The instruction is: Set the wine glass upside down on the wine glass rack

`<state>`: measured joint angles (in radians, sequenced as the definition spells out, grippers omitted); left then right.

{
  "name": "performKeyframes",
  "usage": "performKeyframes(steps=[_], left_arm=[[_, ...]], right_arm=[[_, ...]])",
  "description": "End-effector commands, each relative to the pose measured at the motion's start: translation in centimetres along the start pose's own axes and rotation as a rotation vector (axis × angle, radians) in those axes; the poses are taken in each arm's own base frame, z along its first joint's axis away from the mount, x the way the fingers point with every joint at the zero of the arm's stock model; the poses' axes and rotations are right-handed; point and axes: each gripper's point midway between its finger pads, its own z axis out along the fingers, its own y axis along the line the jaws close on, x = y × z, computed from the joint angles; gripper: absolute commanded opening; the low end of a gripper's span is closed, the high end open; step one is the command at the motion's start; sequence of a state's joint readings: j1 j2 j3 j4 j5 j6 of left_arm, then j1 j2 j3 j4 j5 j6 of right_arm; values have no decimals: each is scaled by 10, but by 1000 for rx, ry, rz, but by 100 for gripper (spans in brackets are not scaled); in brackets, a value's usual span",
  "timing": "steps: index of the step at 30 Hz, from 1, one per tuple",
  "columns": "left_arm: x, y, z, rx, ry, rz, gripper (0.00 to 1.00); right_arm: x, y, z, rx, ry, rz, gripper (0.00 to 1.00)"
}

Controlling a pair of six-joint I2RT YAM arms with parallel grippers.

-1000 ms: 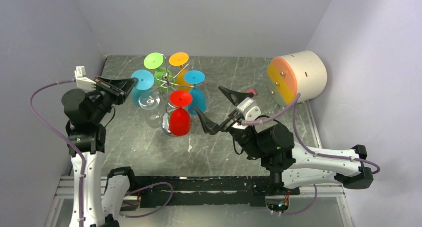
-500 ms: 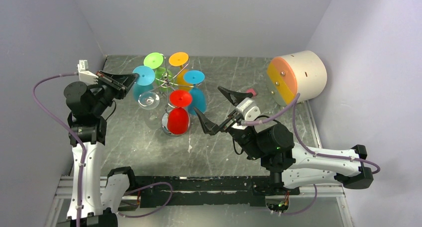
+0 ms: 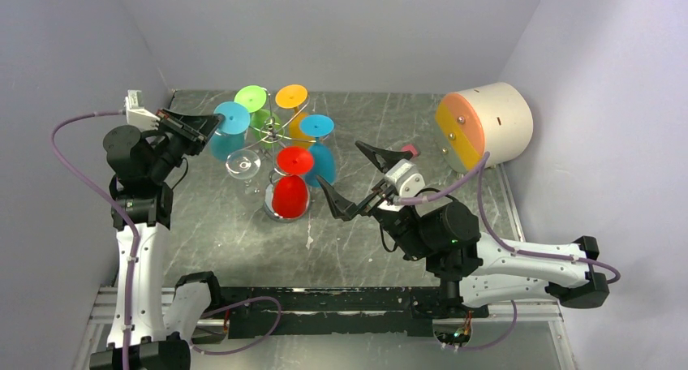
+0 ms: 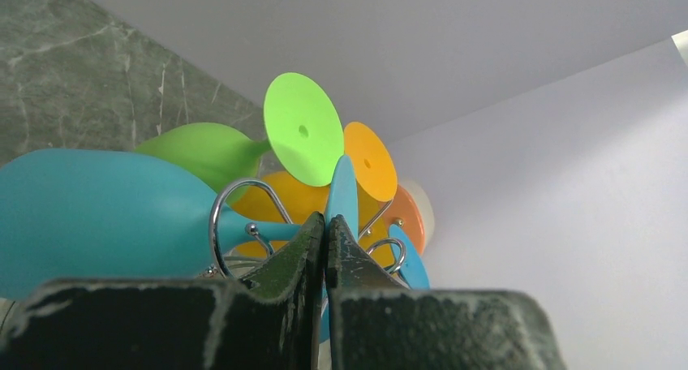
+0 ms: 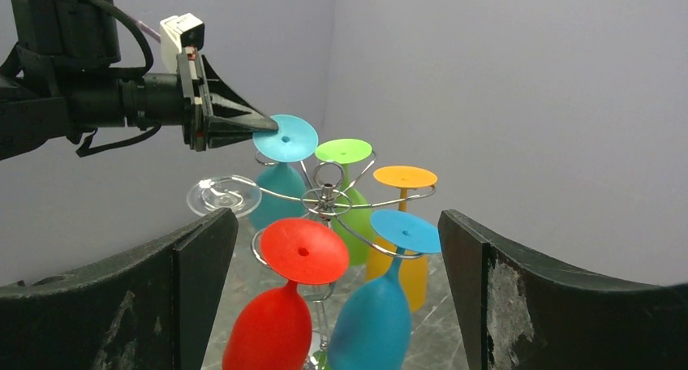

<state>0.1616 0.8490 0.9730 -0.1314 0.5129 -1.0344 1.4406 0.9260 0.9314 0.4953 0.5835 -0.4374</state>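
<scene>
The silver wire wine glass rack [image 3: 274, 135] stands at the table's back left, with red [image 3: 290, 195], blue [image 3: 318, 128], orange [image 3: 291, 96] and green [image 3: 251, 99] glasses hanging upside down. My left gripper [image 3: 212, 125] is shut on the foot rim of an upside-down teal wine glass [image 3: 233, 118] at the rack's left side. In the left wrist view the gripper [image 4: 326, 224] pinches the teal foot [image 4: 342, 193], and the stem passes a curled rack arm [image 4: 235, 200]. I cannot tell if it rests there. My right gripper [image 3: 350, 177] is open and empty, right of the rack.
A clear glass [image 3: 243, 163] hangs at the rack's front left. A white cylinder with an orange and yellow face [image 3: 484, 125] lies at the back right. Grey walls close in on three sides.
My left gripper has moved the teal glass slightly back, closer in against the rack. The right arm has not moved.
</scene>
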Motion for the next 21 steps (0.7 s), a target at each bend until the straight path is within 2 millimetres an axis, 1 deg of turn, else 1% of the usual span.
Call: performKeyframes(steps=[1, 8, 14, 18, 21], left_arm=[[-13, -17, -1, 49, -51, 73, 7], [-23, -20, -2, 23, -82, 129, 7], [-24, -10, -4, -17, -95, 125, 7], [-24, -9, -7, -31, -102, 120, 7], [-22, -8, -10, -38, -101, 122, 7]], right_arm=[[-17, -9, -3, 17, -43, 34, 100], [-15, -10, -6, 18, -39, 43, 100], [-15, -9, -5, 16, -39, 41, 100], [-19, -9, -4, 12, -45, 42, 100], [-17, -7, -3, 7, -42, 33, 100]])
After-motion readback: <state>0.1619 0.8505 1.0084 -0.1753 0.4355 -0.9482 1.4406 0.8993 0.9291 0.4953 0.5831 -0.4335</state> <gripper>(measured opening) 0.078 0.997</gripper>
